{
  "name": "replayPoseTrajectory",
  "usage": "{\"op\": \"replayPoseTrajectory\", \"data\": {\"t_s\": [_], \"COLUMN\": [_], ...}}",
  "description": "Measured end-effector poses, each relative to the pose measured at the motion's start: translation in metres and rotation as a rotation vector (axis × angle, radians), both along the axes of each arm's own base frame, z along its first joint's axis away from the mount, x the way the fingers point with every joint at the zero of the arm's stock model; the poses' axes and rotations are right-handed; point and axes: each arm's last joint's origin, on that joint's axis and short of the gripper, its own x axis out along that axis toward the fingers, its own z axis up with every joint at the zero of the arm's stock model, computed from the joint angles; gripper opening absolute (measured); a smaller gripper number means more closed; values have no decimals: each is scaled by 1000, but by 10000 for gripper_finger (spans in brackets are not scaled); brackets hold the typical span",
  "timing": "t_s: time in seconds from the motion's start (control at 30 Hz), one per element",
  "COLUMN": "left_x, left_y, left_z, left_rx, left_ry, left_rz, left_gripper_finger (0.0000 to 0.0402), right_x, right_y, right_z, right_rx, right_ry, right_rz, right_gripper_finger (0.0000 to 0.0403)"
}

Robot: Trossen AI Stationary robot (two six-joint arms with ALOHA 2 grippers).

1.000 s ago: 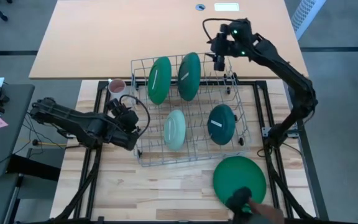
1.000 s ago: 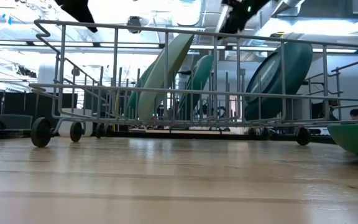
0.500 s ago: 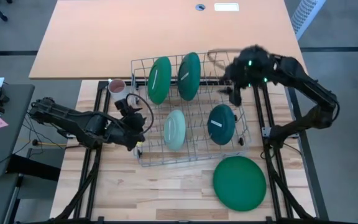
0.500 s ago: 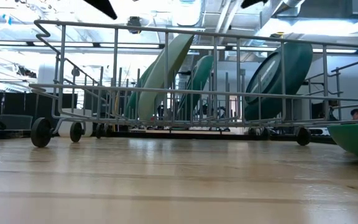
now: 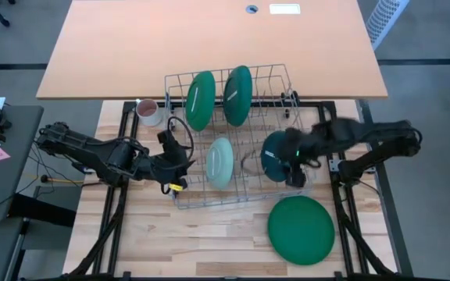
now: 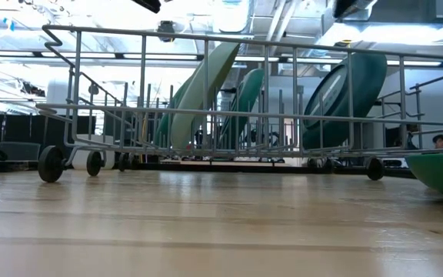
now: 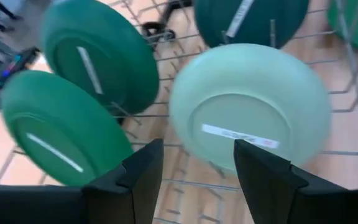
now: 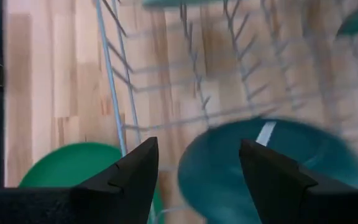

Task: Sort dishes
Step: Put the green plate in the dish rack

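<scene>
Here your left gripper (image 5: 180, 164) hangs open and empty at the wire rack's (image 5: 180, 197) left edge, facing the mint plate (image 5: 219, 162) at centre frame. Your right gripper (image 5: 294, 165), open and empty too, hovers over the teal plate (image 5: 273, 154) right of centre; one green plate (image 5: 301, 229) lies lower right.

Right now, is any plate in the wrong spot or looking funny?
One large dark green plate lies flat on the wooden table, outside the wire rack. The other four plates stand on edge inside it. Nothing looks spilled or broken.
</scene>
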Motion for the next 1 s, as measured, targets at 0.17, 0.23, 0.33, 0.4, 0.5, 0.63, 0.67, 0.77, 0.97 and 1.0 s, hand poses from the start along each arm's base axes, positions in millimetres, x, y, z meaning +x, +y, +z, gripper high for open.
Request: {"op": "replayPoseTrajectory", "data": {"t_s": [0.17,0.23,0.33,0.4,0.5,0.63,0.67,0.77,0.97,1.0], "left_x": [1,1,0,1,3,12,14,19,16,14], "left_y": [-1,-2,-5,-9,-18,-35,-39,-53,-76,-79], "left_z": [-1,-1,-2,-4,-8,-21,-25,-37,-47,-46], "left_rx": [-56,-87,-132,-146,-146,-134,-128,-101,-96,-105], "left_ry": [-14,-18,-21,-16,4,56,73,136,169,163], "left_rz": [0,-6,-26,-39,-67,-112,-125,-174,-241,-243], "left_gripper_finger": [189,189,189,189,189,189,189,189,189,189], "right_x": [0,-1,-2,-4,-8,-14,-14,-11,-1,1], "right_y": [34,49,71,85,107,133,140,159,190,193], "right_z": [-35,-45,-55,-56,-53,-50,-51,-55,-78,-83], "right_rx": [34,56,109,140,159,166,170,191,224,222], "right_ry": [56,52,16,-24,-103,-214,-237,-281,-265,-249], "right_rz": [-47,-45,-31,-21,1,24,35,78,90,85], "right_gripper_finger": [228,228,228,228,228,228,228,228,228,228]}}
